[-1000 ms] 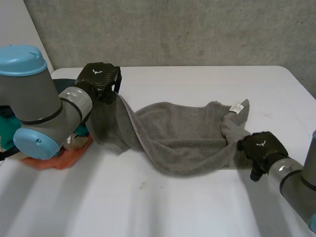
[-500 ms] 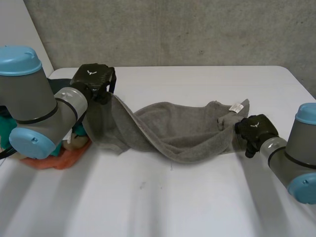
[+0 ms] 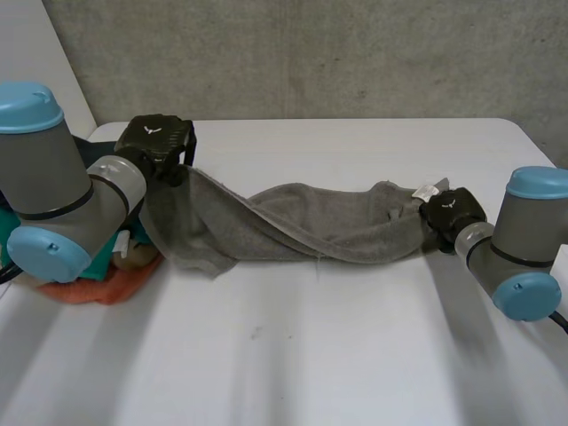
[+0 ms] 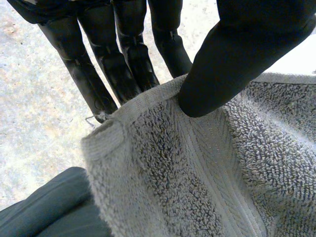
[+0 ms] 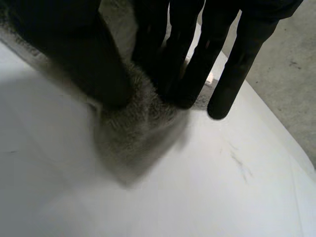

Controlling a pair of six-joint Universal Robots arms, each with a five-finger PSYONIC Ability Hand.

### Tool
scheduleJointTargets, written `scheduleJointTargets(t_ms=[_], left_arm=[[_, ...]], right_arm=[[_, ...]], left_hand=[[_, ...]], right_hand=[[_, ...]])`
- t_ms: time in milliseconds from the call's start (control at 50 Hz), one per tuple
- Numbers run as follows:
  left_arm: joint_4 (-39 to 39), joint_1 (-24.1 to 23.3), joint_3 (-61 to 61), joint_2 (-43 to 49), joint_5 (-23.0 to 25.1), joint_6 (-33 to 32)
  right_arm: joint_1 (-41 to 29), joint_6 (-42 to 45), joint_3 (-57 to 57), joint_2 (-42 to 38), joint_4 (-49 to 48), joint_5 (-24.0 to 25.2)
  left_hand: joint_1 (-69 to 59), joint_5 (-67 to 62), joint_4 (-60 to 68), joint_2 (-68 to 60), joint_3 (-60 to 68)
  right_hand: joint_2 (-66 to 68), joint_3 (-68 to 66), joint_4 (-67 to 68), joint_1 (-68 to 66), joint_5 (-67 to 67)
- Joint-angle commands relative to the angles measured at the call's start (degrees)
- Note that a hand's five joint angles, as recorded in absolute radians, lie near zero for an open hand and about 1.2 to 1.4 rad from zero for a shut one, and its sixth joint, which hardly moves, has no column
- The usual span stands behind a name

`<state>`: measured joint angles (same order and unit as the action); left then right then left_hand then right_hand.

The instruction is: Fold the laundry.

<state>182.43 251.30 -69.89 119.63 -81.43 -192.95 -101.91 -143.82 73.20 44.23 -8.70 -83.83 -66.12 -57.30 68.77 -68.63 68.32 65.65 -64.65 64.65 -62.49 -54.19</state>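
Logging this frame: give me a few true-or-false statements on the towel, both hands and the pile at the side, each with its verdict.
1. The left hand pinches the edge of the grey towel between thumb and fingers. True.
2. The right hand is open and clear of the towel. False: it pinches the towel's end, near the white label.
3. The towel lies flat and fully spread on the white table. False: it is bunched into a band stretched between both hands.
4. An orange garment lies in the pile by the left arm. True.
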Motion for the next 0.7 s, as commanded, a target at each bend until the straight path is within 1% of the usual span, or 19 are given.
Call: scheduleJointTargets(t_ms=[20, 100, 140, 240, 300, 320, 400, 460, 560, 700], left_arm=[[-0.1, 0.2, -0.5, 0.0, 0.0, 0.0], [-0.1, 0.4, -0.6, -0.6, 0.0, 0.0], [-0.1, 0.4, -0.6, -0.9, 0.0, 0.0], [-0.3, 0.3, -0.9, -1.1, -0.1, 0.2], [-0.1, 0.3, -1.9, -1.0, 0.0, 0.6], [0.0, 0.3, -2.2, -1.0, 0.1, 0.7], [0.0, 0.5, -2.4, -0.7, 0.1, 0.8], [0.0, 0.6, -2.2, -0.2, 0.1, 0.8], [0.1, 0.7, -1.8, -0.2, 0.1, 0.8], [0.2, 0.7, -1.7, -0.1, 0.1, 0.8]], right_arm=[[0.7, -0.8, -2.3, 2.0, -1.1, -0.5], [0.8, -0.8, -2.4, 7.1, -1.0, 0.1], [0.8, -0.7, -2.5, 8.1, -0.6, 0.4], [0.8, -0.1, -2.5, 4.5, 0.7, 1.3], [0.8, -0.8, -3.1, 2.1, 3.2, 1.6], [0.8, -0.9, -3.5, 1.1, 4.3, 1.7], [1.5, -1.2, -3.9, -0.1, 5.9, 1.8], [1.9, -2.2, -4.8, -0.4, 6.1, 1.7], [1.9, -2.9, -6.9, -1.3, 6.1, 1.7], [1.6, -3.0, -10.4, -4.1, 5.9, 1.8]], left_hand=[[-13.9, -12.7, 11.2, -11.4, 11.7], [-13.9, -12.7, 11.2, -11.4, 11.7], [-13.9, -12.7, 11.2, -11.4, 11.7], [-13.9, -12.7, 11.2, -11.4, 11.7], [-13.9, -12.7, 11.2, -11.4, 11.7], [-13.9, -12.7, 11.2, -11.4, 11.7], [-13.9, -12.7, 11.2, -11.4, 11.7], [-13.9, -12.7, 11.2, -11.4, 11.7], [-13.9, -12.7, 11.2, -11.4, 11.7], [-13.9, -12.7, 11.2, -11.4, 11.7]], right_hand=[[14.4, -15.3, 15.3, -17.5, -15.8], [14.4, -15.3, 15.3, -17.5, -15.8], [14.4, -15.3, 15.3, -17.5, -15.8], [12.7, -13.7, 13.7, -15.9, -14.2], [6.2, -7.2, 7.2, -9.3, -7.6], [-5.5, 4.5, -4.5, 2.3, 4.0], [-28.3, 27.3, -27.3, 25.1, 26.8], [-32.7, 31.7, -31.7, 29.5, 31.2], [-33.5, 32.5, -32.5, 30.4, 32.1], [-28.5, 27.5, -27.5, 25.3, 27.0]])
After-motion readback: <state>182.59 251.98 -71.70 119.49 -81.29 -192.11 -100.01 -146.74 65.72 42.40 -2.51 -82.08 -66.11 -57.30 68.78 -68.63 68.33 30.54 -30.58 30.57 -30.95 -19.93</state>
